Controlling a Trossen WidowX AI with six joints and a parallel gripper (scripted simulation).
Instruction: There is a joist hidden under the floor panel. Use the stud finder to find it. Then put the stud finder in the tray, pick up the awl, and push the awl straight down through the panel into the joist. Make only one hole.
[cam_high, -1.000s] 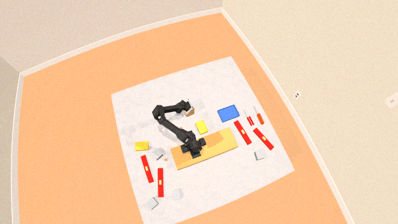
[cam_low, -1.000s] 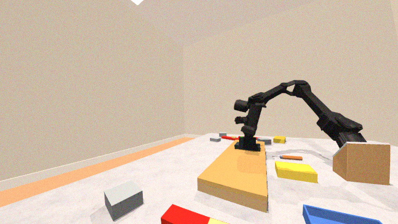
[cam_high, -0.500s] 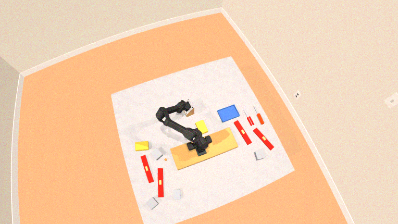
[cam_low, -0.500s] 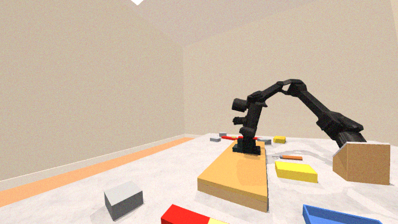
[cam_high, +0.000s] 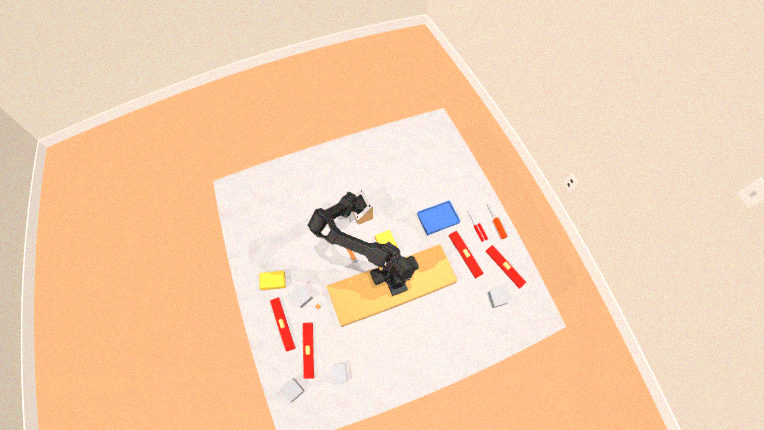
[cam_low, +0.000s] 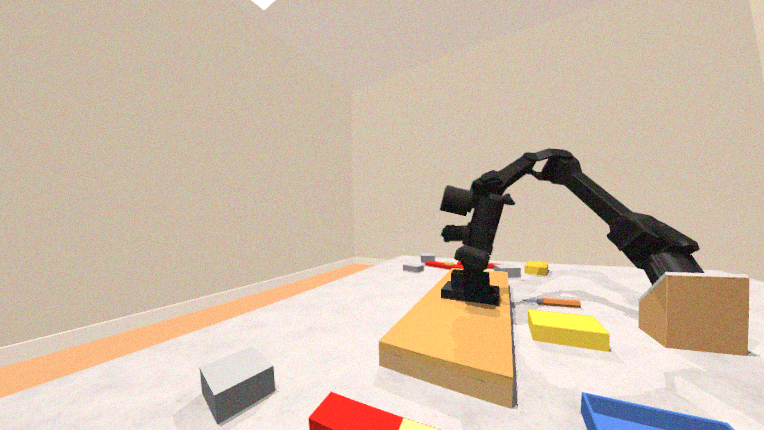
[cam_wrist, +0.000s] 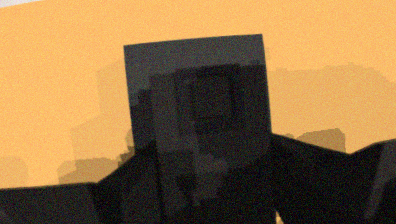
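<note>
The orange-yellow floor panel (cam_high: 347, 306) (cam_low: 427, 339) (cam_wrist: 45, 60) lies flat. My gripper (cam_high: 394, 277) (cam_low: 472, 262) (cam_wrist: 205, 142) is shut on the dark, boxy stud finder (cam_high: 397, 289) (cam_low: 454, 293) (cam_wrist: 190, 52). It holds it upright over the middle of the panel, on the surface or very close to it; any small gap cannot be told. The stud finder's indicator window (cam_wrist: 212, 97) is dark in the wrist view. The awl (cam_high: 351, 254) (cam_low: 558, 302), with an orange handle, lies beside the panel, partly hidden by the arm in the top view. The blue tray (cam_high: 438, 217) (cam_low: 652, 420) is empty where visible.
A yellow block (cam_high: 384, 237) (cam_low: 569, 326) lies between panel and tray. Red levels (cam_high: 465, 255) (cam_high: 506, 267) and red-handled tools (cam_high: 499, 228) (cam_high: 480, 232) lie beyond the panel's tray-side end. Another yellow block (cam_high: 272, 280), two more levels and grey blocks lie past the other end.
</note>
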